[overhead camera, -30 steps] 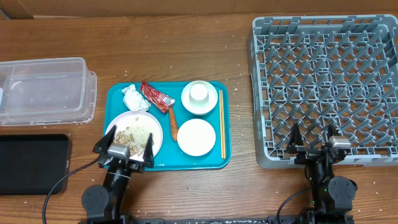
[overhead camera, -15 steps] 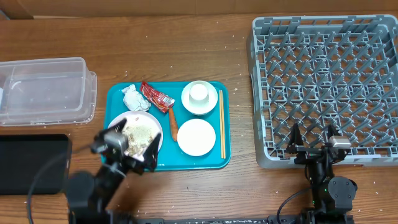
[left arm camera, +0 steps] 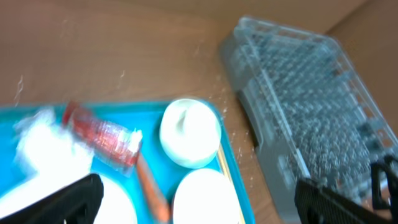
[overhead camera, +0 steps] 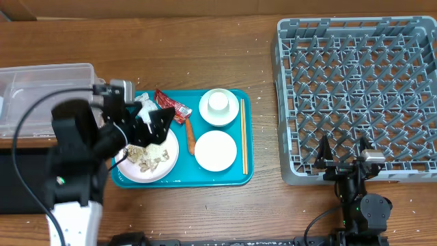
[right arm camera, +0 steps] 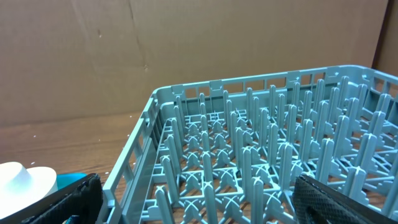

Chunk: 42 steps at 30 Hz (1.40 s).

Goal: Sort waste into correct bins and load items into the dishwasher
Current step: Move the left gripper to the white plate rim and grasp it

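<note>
While your left claw (overhead camera: 145, 128) hangs spread wide above tissue (overhead camera: 144, 104) and plate (overhead camera: 136, 171) on teal tray (overhead camera: 205, 180), it pinches nothing. Food scraps (overhead camera: 147, 155) on plate; wrapper (overhead camera: 171, 106) and carrot stick (overhead camera: 190, 139) just beside. Cup (overhead camera: 218, 102) in far bowl (overhead camera: 231, 113); chopsticks (overhead camera: 243, 137) along tray's right side. Your right claw (overhead camera: 343, 152) spread, empty, at rack (overhead camera: 362, 82) near edge. Clear tub (overhead camera: 48, 92) on surface (overhead camera: 205, 55), left of tray.
</note>
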Available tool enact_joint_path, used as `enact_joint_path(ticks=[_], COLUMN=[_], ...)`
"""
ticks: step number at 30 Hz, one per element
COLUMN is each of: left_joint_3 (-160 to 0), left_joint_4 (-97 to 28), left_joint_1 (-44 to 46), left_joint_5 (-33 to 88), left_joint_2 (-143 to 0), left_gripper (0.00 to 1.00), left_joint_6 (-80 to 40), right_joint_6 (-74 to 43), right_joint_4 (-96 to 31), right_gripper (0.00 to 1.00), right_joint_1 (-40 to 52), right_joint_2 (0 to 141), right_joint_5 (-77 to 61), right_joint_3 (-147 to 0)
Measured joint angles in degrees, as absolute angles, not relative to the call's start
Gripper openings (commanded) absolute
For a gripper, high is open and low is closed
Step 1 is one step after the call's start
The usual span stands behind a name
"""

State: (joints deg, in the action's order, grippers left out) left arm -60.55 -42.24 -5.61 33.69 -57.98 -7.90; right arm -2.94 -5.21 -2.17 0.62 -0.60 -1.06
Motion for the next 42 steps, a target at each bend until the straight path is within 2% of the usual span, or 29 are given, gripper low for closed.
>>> enact_joint_path(ticks=[3,8,10,13,17,21,27,28,29,31,37,40,42], left_joint_3=[-73.06,-75.83,-75.88,-75.9,-75.9,-75.94,-75.96,-75.96,-75.96,-75.96,-75.96,-75.96,-75.96], left_joint_4=[-54.68,-61.95,-64.18,-68.16,-65.69,-65.58,-65.93,-65.91,-65.8,-65.47,-62.04,-60.27,-58.43], left_joint_1=[-4.45,-3.92,-2.57,4.34,11.9,12.58,12.58,12.58,12.58,12.58,12.58,12.58,12.58], left_joint_5=[30.06,30.7,25.39,9.13,-1.89,-3.68,0.27,0.84,1.1,1.5,1.74,1.65,1.17], left_joint_2=[-67.09,-75.92,-77.8,-78.83,-81.43,-86.78,-98.26,-100.2,-102.17,-104.86,-110.48,-111.7,-112.01], left_gripper=[1.0,1.0,1.0,1.0,1.0,1.0,1.0,0.88,0.85,0.85,0.75,0.64,0.62], left_joint_6=[-7.81,-9.58,-14.31,-22.15,-27.33,-30.17,-31.48,-31.55,-31.59,-31.64,-31.62,-31.55,-31.51], right_joint_6=[-2.96,-2.96,-2.98,-2.98,-2.96,-2.98,-2.96,-2.94,-2.96,-2.96,-2.96,-2.96,-2.94], right_joint_4=[-5.23,-5.15,-5.15,-5.17,-5.15,-5.13,-5.17,-5.17,-5.15,-5.13,-5.17,-5.15,-5.15], right_gripper=[1.0,1.0,1.0,1.0,1.0,1.0,1.0,1.0,1.0,1.0,1.0,1.0,1.0], right_joint_1=[-2.17,-2.17,-2.17,-2.15,-2.17,-2.17,-2.17,-2.17,-2.17,-2.17,-2.17,-2.17,-2.17], right_joint_2=[0.62,0.62,0.62,0.62,0.62,0.62,0.62,0.62,0.62,0.62,0.62,0.62,0.62], right_joint_5=[-0.6,-0.58,-0.6,-0.6,-0.58,-0.6,-0.58,-0.6,-0.58,-0.6,-0.6,-0.6,-0.58], right_joint_3=[-1.06,-1.06,-1.06,-1.06,-1.06,-1.06,-1.06,-1.06,-1.06,-1.06,-1.06,-1.06,-1.06])
